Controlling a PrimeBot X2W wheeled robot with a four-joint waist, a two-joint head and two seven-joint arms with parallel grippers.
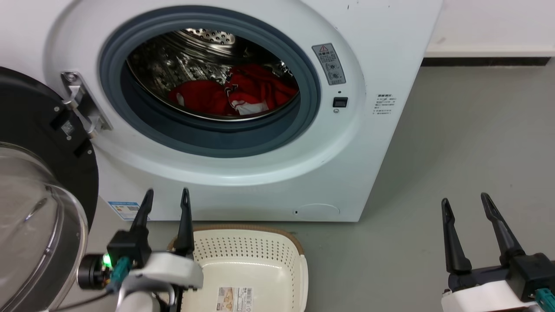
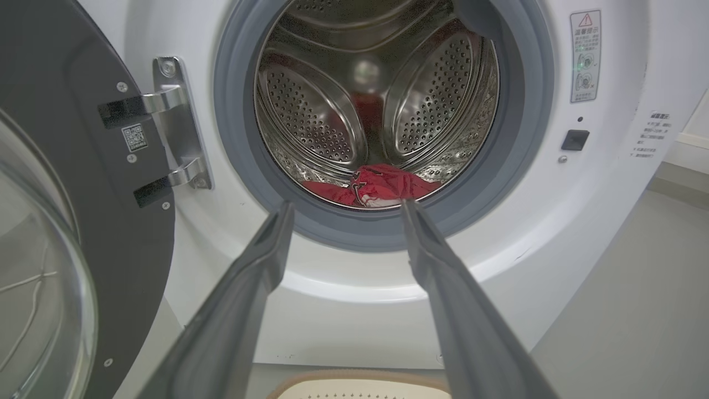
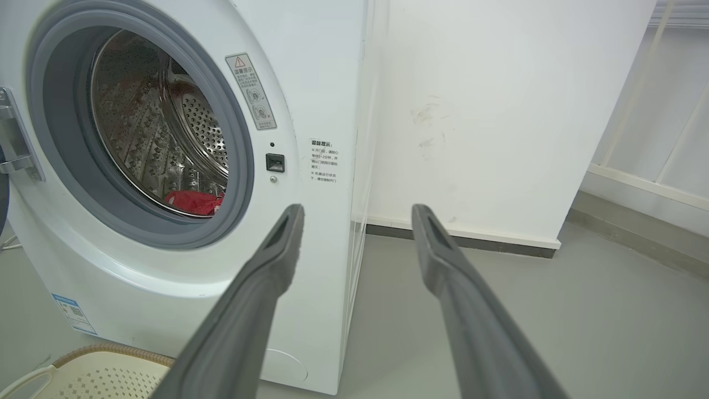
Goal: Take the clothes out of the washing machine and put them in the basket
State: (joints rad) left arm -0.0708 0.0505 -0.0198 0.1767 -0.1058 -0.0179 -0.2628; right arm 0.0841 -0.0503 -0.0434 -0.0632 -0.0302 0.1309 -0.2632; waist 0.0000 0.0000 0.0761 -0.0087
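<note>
Clothes (image 1: pixel 234 93) lie in the washing machine (image 1: pixel 269 186) drum (image 1: pixel 190 56); basket (image 1: pixel 247 245) on grey floor (image 1: pixel 455 151) before it; left gripper (image 1: pixel 167 190), right gripper (image 1: pixel 464 197) both spread apart.

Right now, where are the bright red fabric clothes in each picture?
Head view: bright red fabric clothes upper middle, low in the perforated steel drum.
Left wrist view: centre, at the drum's bottom edge.
Right wrist view: left of centre, a small red patch.
Shared landmark: the grey round door seal ringing the drum.
</note>
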